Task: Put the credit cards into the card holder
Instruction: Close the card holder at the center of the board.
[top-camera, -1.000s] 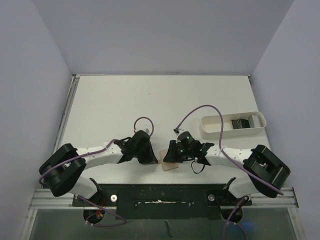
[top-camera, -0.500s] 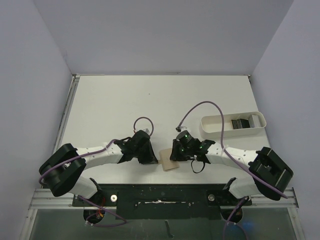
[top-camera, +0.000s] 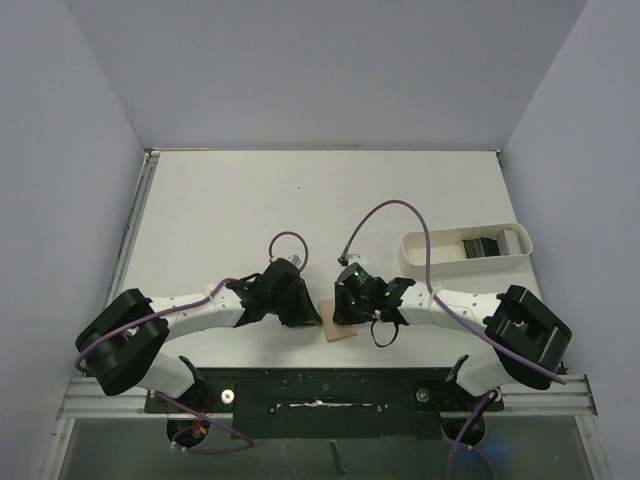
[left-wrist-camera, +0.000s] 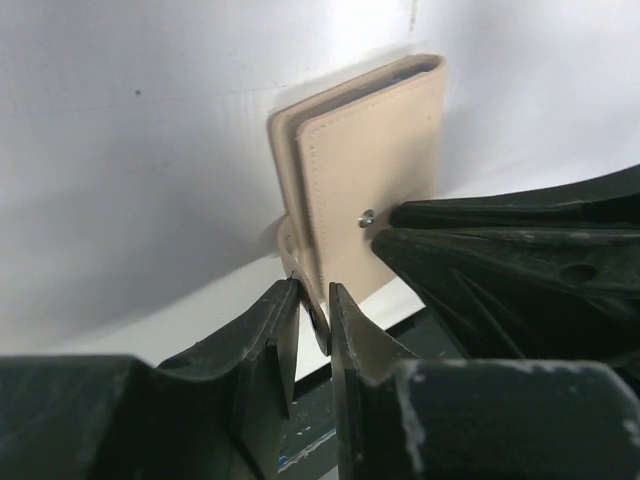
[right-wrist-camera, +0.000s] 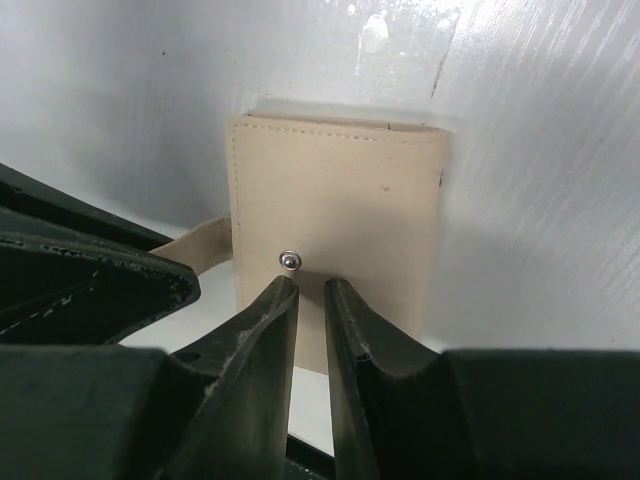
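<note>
The closed card holder (right-wrist-camera: 335, 220) lies on the desk (top-camera: 250, 210) at its near edge. The left fingers (left-wrist-camera: 262, 340), barely parted, straddle its strap (left-wrist-camera: 306, 270); whether they pinch it I cannot tell. The right fingers (right-wrist-camera: 268, 325), a slit apart and empty, sit by its snap stud (right-wrist-camera: 290, 260).

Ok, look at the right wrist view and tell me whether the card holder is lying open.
No, the card holder is folded shut, showing only its tan outer cover.
</note>
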